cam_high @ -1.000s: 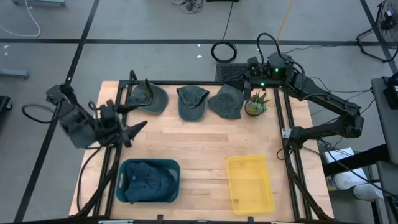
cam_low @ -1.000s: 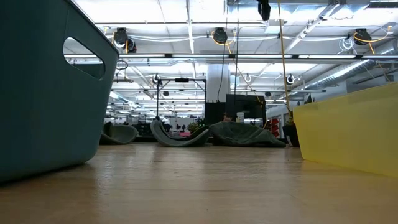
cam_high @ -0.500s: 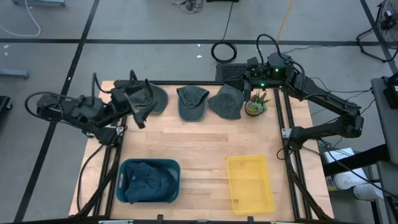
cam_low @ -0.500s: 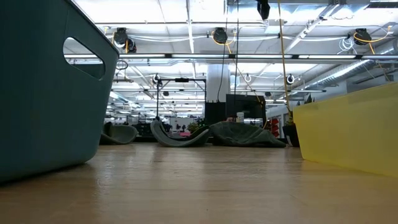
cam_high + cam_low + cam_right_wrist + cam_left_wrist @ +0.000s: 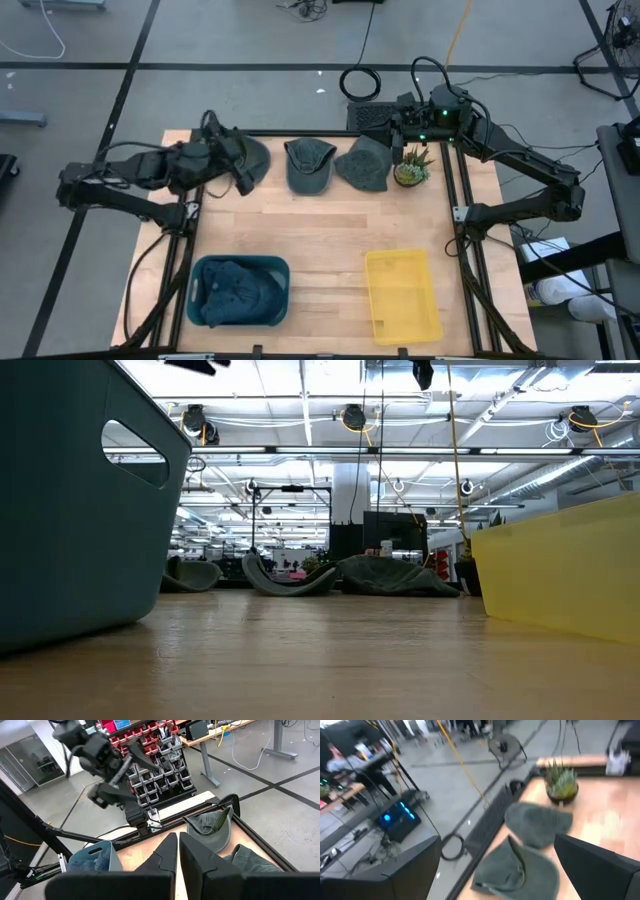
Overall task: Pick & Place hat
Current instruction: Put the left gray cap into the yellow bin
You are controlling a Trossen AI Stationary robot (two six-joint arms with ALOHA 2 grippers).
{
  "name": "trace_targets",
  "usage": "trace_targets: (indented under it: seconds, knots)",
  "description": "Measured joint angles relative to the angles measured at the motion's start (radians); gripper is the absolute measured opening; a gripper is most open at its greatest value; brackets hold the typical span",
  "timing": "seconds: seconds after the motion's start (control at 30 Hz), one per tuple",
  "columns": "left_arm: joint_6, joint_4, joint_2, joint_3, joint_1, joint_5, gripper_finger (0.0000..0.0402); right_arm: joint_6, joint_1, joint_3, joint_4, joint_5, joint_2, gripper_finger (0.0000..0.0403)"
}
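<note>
While the left gripper (image 5: 238, 165) hangs with jaws spread over the leftmost hat (image 5: 245, 158), beside the middle hat (image 5: 309, 165), crown fabric should be pinched. Right gripper (image 5: 397, 128), jaws closed, is parked near the plant (image 5: 411, 168).

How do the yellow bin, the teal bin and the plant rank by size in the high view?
1. Teal bin and yellow bin: they look about alike, so I do not rank them.
2. Plant: clearly the smallest.
</note>
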Motion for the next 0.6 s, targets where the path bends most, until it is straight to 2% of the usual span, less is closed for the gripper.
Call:
trace_targets:
  seconds: [0.27, 0.6]
  knots:
    - [-0.022, -0.152, 0.061, 0.015, 0.145, 0.207, 0.0397, 0.001, 0.0, 0.0, 0.0, -0.001, 0.0, 0.0006]
    - [0.074, -0.503, 0.203, 0.188, 0.247, 0.222, 0.0397, -0.022, 0.0, 0.0, 0.0, -0.002, 0.0, 0.0006]
